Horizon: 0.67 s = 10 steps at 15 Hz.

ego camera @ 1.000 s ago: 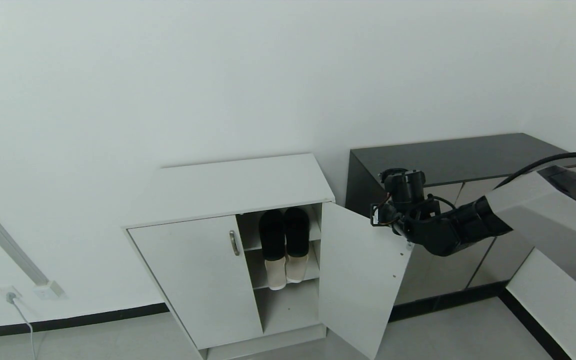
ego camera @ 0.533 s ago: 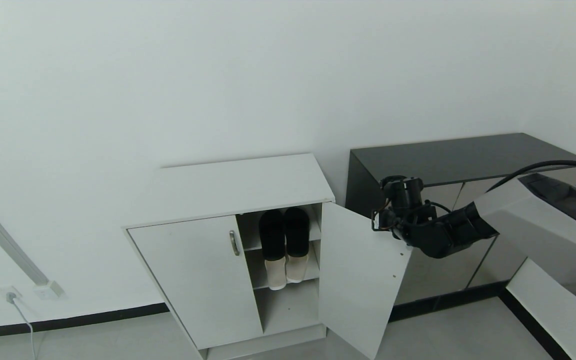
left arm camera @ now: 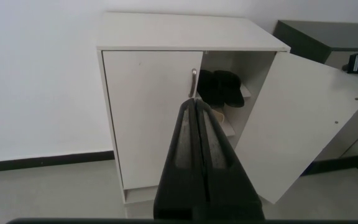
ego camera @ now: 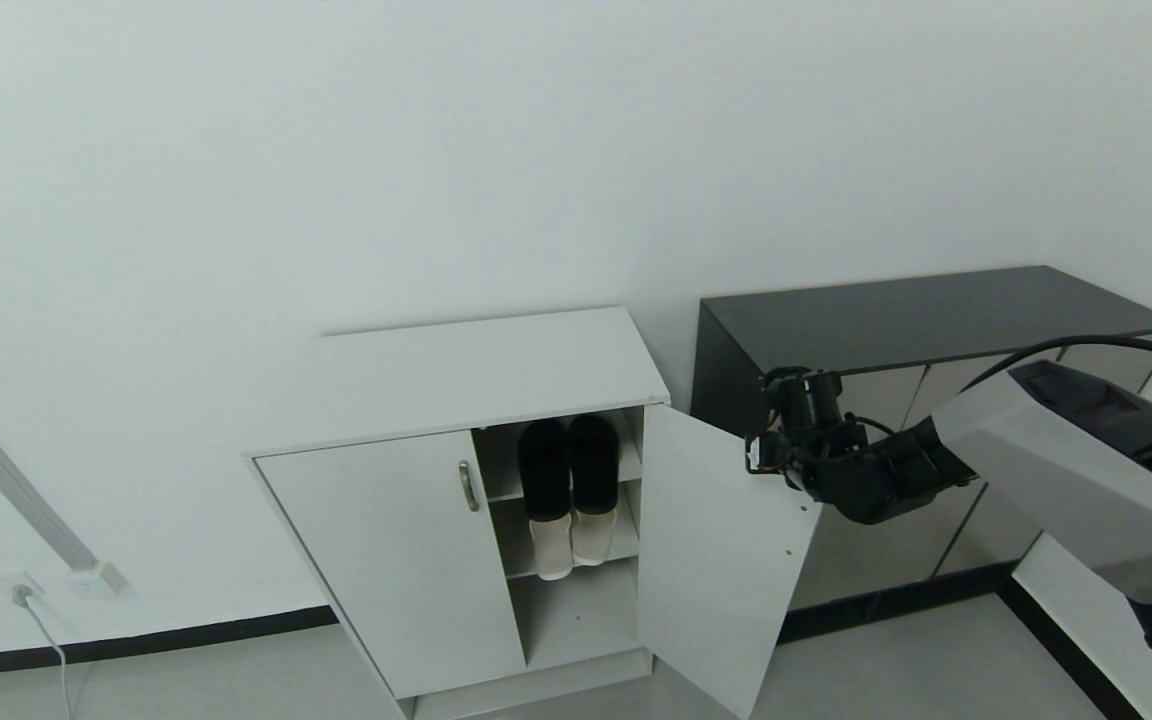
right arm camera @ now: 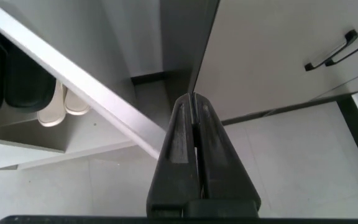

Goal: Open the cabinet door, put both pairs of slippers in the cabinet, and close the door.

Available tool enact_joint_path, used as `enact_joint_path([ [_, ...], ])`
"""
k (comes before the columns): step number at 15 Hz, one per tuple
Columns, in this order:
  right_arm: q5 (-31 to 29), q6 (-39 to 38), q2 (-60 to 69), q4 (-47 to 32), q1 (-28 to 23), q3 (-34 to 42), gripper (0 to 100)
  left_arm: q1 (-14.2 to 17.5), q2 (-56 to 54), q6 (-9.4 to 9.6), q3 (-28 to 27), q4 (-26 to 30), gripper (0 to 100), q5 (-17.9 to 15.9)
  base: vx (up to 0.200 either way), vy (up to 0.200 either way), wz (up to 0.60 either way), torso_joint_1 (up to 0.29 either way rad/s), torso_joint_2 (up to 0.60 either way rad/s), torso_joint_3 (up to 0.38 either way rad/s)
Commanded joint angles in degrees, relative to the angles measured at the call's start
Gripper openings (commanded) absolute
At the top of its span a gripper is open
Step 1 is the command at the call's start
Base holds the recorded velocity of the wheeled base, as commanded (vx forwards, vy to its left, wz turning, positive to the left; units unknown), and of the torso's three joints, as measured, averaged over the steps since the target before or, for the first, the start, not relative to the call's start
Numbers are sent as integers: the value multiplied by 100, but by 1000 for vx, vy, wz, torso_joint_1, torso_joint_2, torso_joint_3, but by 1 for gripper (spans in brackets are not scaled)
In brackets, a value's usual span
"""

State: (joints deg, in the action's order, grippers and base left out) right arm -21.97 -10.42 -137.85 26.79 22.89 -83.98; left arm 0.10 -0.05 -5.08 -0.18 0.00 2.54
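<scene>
Both pairs of slippers are already in the cabinet (ego camera: pixel 476 370). The black pair (ego camera: pixel 568 465), two matte rounded ones, lies side by side on the upper shelf (ego camera: pixel 496 493). The cream pair (ego camera: pixel 571 548), two smooth ones, is right below on the lower shelf (ego camera: pixel 518 566).

The cabinet's plain white board, boxy, with two doors. The closed one has a single curved metal handle (ego camera: pixel 469 486), and the other door (ego camera: pixel 716 560) hangs swung wide open.

The right gripper (right arm camera: pixel 194 102) has its fingers pressed flat together with nothing between them. The open door's top edge runs right under them, near its outer corner. Might be touching it, can't really tell from these angles. The slippers sit off to the left of those fingers, past the door.

The left gripper (left arm camera: pixel 196 102) is also closed tight on nothing, well back from the cabinet, with the handle straight ahead of its fingertips.

Just right of the right gripper's fingers is a dark sideboard (ego camera: pixel 926 310) with grey fronts and two black bar handles (right arm camera: pixel 337 50).
</scene>
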Motion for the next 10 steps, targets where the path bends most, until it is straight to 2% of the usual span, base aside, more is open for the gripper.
enact_joint_path([
  [1, -1, -4, 48, 1, 84, 84, 0, -1, 5, -1, 1, 0, 0, 1, 0, 0, 0, 0, 0, 0],
  [3, -9, -12, 180, 10, 207, 242, 0, -1, 5, -10, 1, 0, 0, 1, 0, 0, 0, 0, 0, 0],
  [10, -53, -30, 1076, 379, 1173, 1367, 0, -1, 5, -10, 1, 0, 0, 1, 0, 0, 0, 0, 0, 0],
])
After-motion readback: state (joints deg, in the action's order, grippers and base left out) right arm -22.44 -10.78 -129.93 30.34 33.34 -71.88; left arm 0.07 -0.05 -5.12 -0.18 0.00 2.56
